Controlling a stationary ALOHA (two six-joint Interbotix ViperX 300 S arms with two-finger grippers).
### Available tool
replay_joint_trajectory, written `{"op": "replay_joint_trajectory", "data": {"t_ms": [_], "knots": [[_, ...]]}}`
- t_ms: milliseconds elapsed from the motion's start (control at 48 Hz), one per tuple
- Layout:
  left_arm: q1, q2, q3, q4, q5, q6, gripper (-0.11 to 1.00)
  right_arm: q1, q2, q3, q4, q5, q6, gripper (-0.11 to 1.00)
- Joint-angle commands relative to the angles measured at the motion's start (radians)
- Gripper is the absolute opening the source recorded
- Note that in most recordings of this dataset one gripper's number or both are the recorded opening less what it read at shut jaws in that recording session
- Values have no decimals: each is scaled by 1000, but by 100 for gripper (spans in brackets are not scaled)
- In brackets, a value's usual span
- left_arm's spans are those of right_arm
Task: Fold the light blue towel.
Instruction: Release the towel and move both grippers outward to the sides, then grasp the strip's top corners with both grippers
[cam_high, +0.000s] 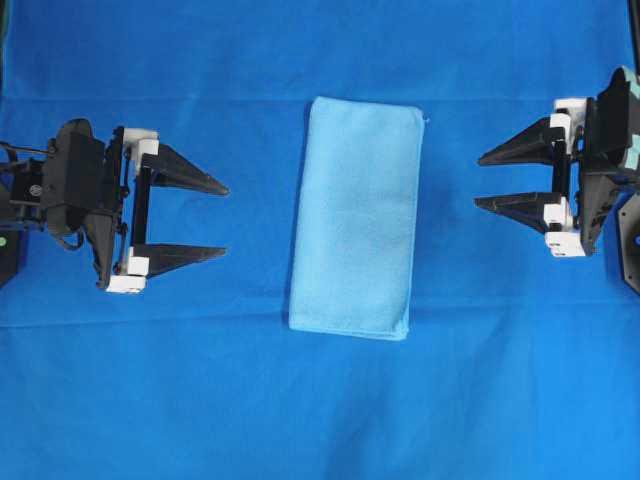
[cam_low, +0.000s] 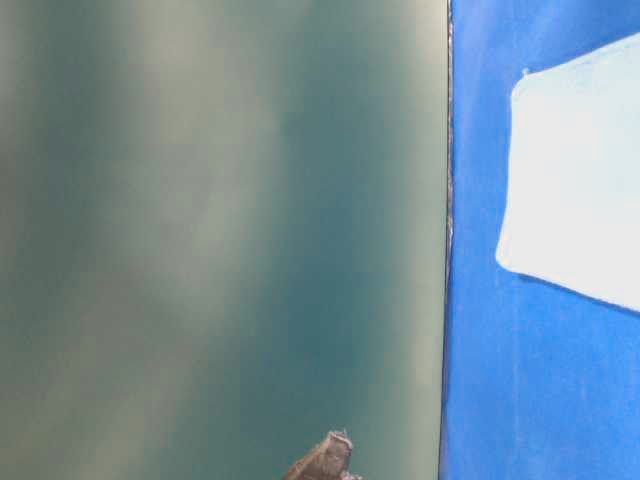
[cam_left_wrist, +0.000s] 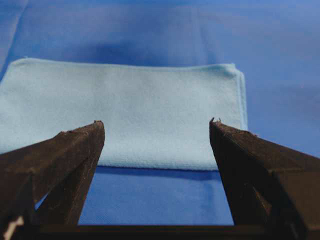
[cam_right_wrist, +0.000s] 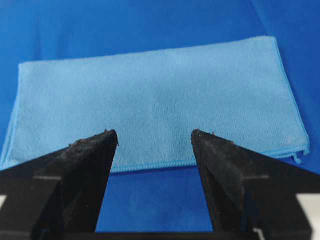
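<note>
Both end effectors, left (cam_high: 226, 219) and right (cam_high: 477, 180), spread, empty, clear of towel (cam_high: 357, 217); pinching one layer could undo fold.

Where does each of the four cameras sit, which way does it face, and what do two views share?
Overhead: above the table, looking straight down at the light blue towel between the left tool and right tool, both open.
Table-level: low at the table edge, mostly a blurred green surface; towel corner at right; no arm identifiable.
Left wrist: on the left arm, facing the towel past its open fingers.
Right wrist: likewise, from the opposite side, fingers open.
Shared: both wrist views show the folded towel on the blue sheet.
</note>
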Motion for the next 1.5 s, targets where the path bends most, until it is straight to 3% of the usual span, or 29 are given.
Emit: {"op": "replay_joint_trajectory", "data": {"t_ms": [0, 146, 333, 708, 1083, 1478], "knots": [[11, 2, -23, -2, -11, 2, 81, -9, 0, -28, 5, -6, 2, 64], [71, 72, -87, -2, -6, 9, 81, -89, 40, -67, 8, 8, 0, 64], [156, 209, -215, 0, 57, 17, 81, -216, 190, -132, -11, 49, -18, 63], [328, 494, -391, 0, 72, 15, 81, -319, 537, -322, -123, 81, -20, 63], [410, 686, -485, 2, 67, 15, 81, -345, 739, -417, -150, 58, -20, 63], [425, 753, -480, 2, 48, 15, 75, -347, 827, -439, -150, 35, -18, 61]]}}
